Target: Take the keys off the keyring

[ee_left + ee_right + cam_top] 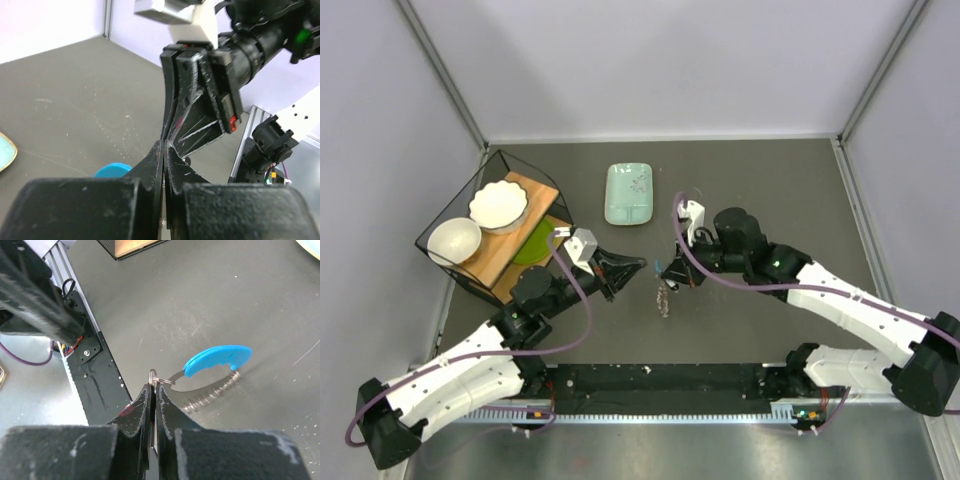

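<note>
My right gripper (668,272) (153,387) is shut on the keyring (154,375), pinching a small metal ring at its tips. The bright blue tag (217,359) and a coiled wire spring (210,395) hang off the ring above the table. In the top view a small silvery patch shows just below the right gripper. My left gripper (638,264) (164,145) is shut, a little short of the right gripper's fingers (195,110). Its jaws are empty. The blue tag (112,171) shows beside it.
A pale green rectangular dish (628,193) lies behind the grippers. A black wire rack (450,215) at the left holds two white bowls, a wooden board and a green plate. The black rail (650,380) runs along the near edge.
</note>
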{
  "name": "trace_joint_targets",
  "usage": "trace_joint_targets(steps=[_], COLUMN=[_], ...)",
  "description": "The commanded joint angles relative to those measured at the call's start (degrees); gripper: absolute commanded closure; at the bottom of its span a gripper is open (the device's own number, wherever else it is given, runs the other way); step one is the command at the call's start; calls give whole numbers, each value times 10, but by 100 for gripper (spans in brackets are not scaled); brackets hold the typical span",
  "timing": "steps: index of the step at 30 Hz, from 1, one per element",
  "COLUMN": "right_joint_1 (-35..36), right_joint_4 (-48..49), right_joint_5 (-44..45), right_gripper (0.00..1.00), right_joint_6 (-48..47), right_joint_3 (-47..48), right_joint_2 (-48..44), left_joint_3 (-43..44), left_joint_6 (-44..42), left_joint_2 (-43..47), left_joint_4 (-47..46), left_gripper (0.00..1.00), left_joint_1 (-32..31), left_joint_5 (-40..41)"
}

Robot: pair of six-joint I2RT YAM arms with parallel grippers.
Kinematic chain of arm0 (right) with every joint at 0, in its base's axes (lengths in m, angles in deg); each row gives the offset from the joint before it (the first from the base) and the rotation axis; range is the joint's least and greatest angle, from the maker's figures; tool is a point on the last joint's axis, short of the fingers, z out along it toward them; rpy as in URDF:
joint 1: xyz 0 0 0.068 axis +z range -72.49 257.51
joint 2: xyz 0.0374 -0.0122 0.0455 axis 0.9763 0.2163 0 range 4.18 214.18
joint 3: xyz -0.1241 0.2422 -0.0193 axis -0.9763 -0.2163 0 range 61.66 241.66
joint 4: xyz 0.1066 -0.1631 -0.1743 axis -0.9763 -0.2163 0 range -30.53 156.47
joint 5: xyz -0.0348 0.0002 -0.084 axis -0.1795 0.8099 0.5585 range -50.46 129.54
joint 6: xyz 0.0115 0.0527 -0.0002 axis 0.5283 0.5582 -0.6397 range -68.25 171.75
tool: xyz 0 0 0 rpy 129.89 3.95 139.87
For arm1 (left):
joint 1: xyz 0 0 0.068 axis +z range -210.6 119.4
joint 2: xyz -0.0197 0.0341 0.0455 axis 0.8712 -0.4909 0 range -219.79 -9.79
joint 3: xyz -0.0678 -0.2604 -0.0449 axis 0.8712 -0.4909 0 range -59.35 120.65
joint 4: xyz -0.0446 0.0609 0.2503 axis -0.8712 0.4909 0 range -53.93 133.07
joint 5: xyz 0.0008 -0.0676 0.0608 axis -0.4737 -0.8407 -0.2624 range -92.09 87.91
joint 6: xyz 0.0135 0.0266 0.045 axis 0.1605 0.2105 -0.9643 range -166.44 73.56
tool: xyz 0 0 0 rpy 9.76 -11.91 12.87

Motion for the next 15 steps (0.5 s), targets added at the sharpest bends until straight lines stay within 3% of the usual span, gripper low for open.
trace_joint_targets(steps=[1,4,6,9,15], right_joint_1=[-2,-4,-3,-2,-3], right_joint_4=[28,10,-6,-34,-50], right_joint_5=[-36,-56,-92,-120,-204], right_gripper=[100,100,100,100,100], right_joint_6=[-47,-94,-137,-208,-367], right_joint_3=[27,35,43,61,74], right_joint_2=[-33,-48,-58,-67,-86], left_joint_3=[37,55,72,96,157], left_joint_6=[-29,-50,-71,-97,-166], left_joint_2=[5,10,15,17,-1], left_joint_4=[53,89,119,146,226], left_gripper=[94,74,66,58,54], left_joint_1=[3,3,3,3,3], left_joint_5=[20,11,7,5,-54])
